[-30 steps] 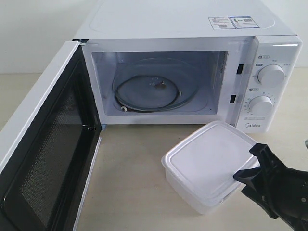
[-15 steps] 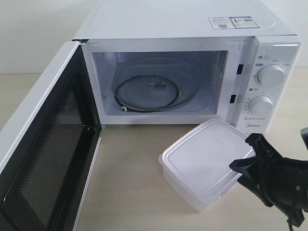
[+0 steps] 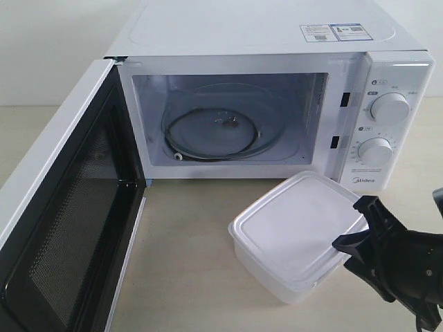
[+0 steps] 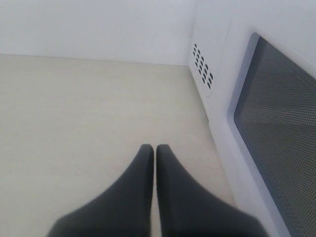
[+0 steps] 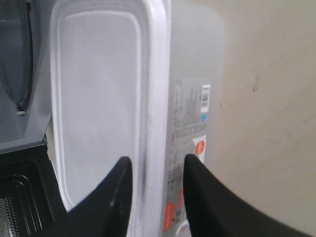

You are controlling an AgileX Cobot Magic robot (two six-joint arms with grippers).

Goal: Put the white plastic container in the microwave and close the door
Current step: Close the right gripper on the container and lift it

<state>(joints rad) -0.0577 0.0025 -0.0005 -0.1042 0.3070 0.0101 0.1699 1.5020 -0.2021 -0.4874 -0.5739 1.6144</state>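
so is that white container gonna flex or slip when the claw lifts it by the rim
The white plastic container looks thin-walled and translucent, so probably light and slightly flexible. Its smooth lid rim may slip. Shallow and flat-bottomed, it seems unlikely to tip.

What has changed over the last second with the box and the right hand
The box shifted slightly left and toward the camera early on, and the right hand, its fingers straddling the box's rim, barely moved. The microwave and its open door stayed put.
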